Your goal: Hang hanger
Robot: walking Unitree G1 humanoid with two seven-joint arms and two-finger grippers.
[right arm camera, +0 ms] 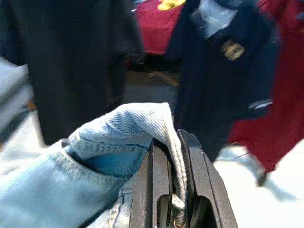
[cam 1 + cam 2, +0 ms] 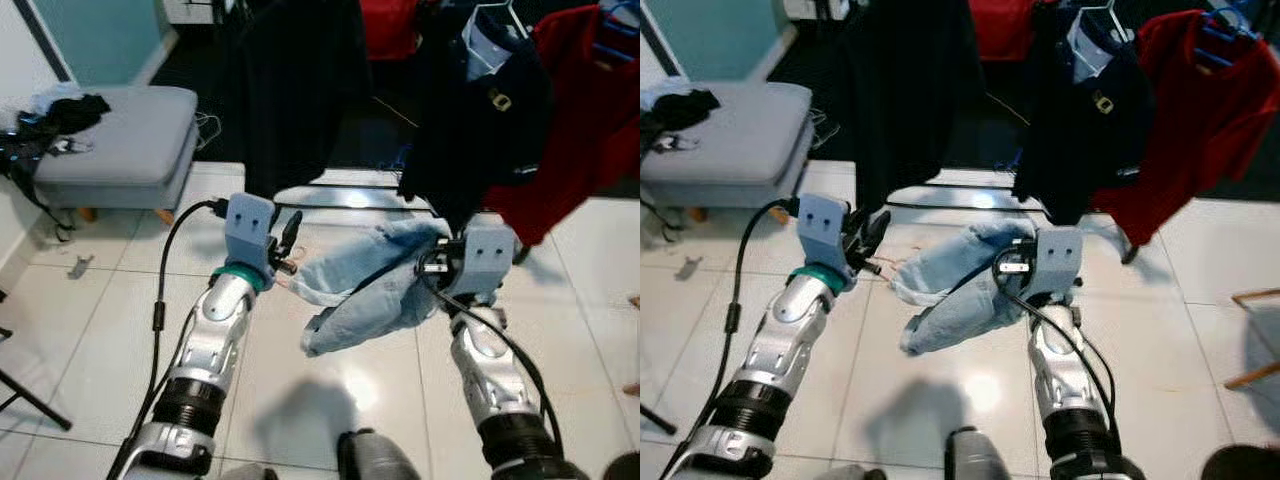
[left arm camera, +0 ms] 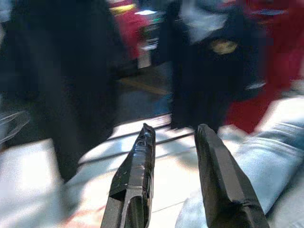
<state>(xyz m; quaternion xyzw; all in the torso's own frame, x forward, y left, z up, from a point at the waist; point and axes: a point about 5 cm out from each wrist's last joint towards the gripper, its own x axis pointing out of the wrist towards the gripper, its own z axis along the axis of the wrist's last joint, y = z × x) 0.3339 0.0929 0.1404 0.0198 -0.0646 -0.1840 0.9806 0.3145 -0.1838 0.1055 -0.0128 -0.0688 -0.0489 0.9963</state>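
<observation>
A light blue denim garment point(image 2: 370, 285) hangs bunched in front of me, above the white tiled floor. My right gripper point(image 1: 176, 137) is shut on a folded edge of it, the cloth pinched between the two black fingers. I cannot make out a hanger inside the cloth. My left gripper point(image 2: 290, 235) is open and holds nothing. It is raised just left of the garment's left end, and in the left wrist view the denim point(image 3: 266, 156) lies beside one finger. Just beyond, a black garment point(image 2: 295, 90), a navy shirt point(image 2: 480, 110) and a red top point(image 2: 590, 110) hang in a row.
A grey padded ottoman point(image 2: 120, 140) with dark clothes on it stands at the far left. The rack's thin black base bars run low over the floor under the hanging clothes. A wooden leg point(image 2: 1250, 375) shows at the right edge, and open tile lies below the arms.
</observation>
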